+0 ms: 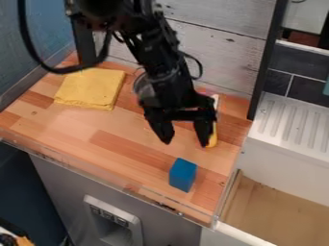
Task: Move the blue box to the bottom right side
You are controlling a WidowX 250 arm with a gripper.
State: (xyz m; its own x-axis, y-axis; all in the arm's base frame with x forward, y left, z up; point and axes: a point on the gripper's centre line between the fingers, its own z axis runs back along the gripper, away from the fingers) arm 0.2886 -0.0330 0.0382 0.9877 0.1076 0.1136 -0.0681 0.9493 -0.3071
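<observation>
The black gripper (pixel 186 139) hangs over the right half of the wooden counter, its two fingers spread apart with nothing held between them. In front of it and slightly to the right, the blue box (pixel 183 175) stands on the counter near the front right part. A stretch of wood separates the box from the fingertips in the view.
A folded yellow cloth (pixel 91 88) lies at the back left. Behind the gripper's right finger is a yellow object (pixel 213 136). A metal pot (pixel 143 87) is partly hidden behind the arm. A clear raised edge borders the counter; a white sink (pixel 289 158) adjoins its right side.
</observation>
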